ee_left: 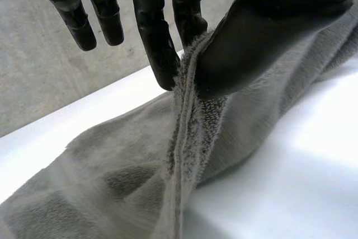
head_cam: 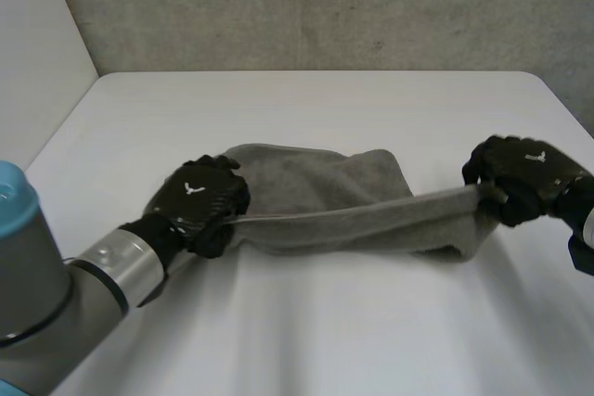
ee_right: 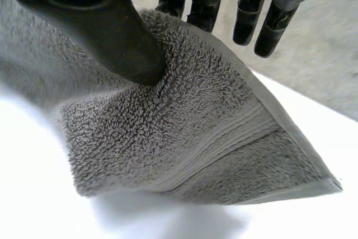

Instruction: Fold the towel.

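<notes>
Black left hand (head_cam: 200, 199) pinching towel hem between thumb and one finger, other fingers straight, grey terry towel (head_cam: 320, 187) stretched between hands, far part resting on white table (head_cam: 306, 99), right hand (head_cam: 524, 173) pinching right corner under thumb.

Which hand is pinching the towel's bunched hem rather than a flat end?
The left hand: its thumb and a finger squeeze the towel hem into a narrow ridge. The right hand pins a flat end, its corners free.
</notes>
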{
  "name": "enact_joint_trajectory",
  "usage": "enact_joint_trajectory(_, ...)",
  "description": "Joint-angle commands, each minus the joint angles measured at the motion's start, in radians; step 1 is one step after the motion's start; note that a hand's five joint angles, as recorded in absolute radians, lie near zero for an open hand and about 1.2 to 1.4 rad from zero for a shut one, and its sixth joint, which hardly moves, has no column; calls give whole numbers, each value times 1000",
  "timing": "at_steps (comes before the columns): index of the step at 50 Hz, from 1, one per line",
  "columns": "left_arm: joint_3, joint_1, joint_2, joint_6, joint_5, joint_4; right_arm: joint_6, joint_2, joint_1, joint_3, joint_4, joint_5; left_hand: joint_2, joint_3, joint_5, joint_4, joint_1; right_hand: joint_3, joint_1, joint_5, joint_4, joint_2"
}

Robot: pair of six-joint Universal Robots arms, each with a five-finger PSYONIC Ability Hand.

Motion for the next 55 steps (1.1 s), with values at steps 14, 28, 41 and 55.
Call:
enact_joint_trajectory(14,459,112,-297,163,34,-37,-152,249,155,-407,80,83,62,-51,70,-59,107,-43,79,62,-76,77)
enact_joint_trajectory(28,592,111,42,-104,63,336,307,74,198,-635,-320,245,62,-51,70,-59,107,-43,79,62,-76,77)
enact_joint_trajectory(41,132,229,34,41,225,354,48,49,187,-180,-326,209,62,-51,70,-59,107,-43,79,62,-76,77)
enact_joint_trajectory(55,-135,258,28,129,293,333,-41,-108,70,113,-308,52,62,-51,70,-59,107,-43,79,62,-76,77)
